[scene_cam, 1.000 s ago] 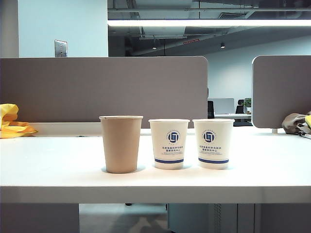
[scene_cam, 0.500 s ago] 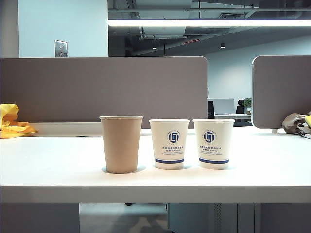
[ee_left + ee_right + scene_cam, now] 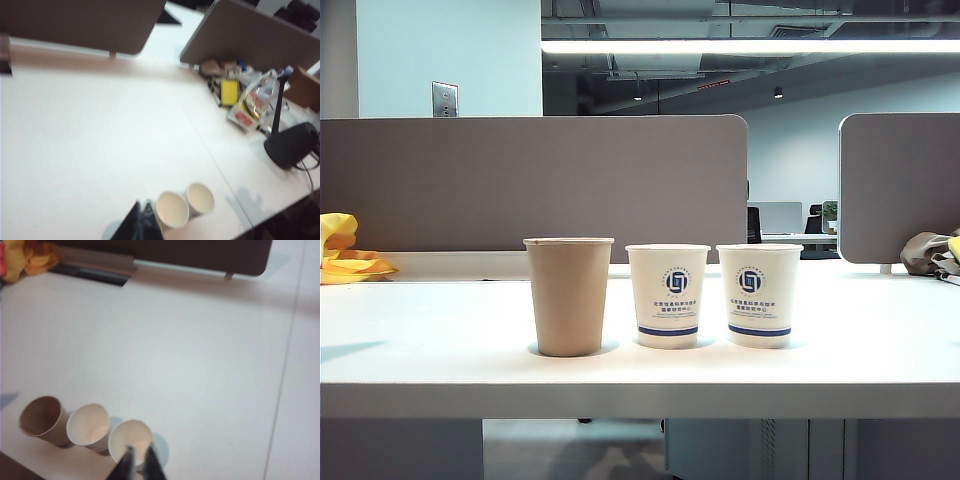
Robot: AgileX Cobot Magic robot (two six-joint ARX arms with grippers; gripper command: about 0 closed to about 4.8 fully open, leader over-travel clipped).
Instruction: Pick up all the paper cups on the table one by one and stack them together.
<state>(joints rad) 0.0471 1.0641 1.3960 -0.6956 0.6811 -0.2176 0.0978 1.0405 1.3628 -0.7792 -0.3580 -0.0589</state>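
Both arms raised; left gripper (image 3: 142, 220), right gripper (image 3: 137, 462) closed.

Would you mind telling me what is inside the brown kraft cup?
The right wrist view looks into the brown kraft cup and shows bare brown walls, nothing in it. Its floor is dim, so a small flat item cannot be ruled out. From the front its wall hides the inside.
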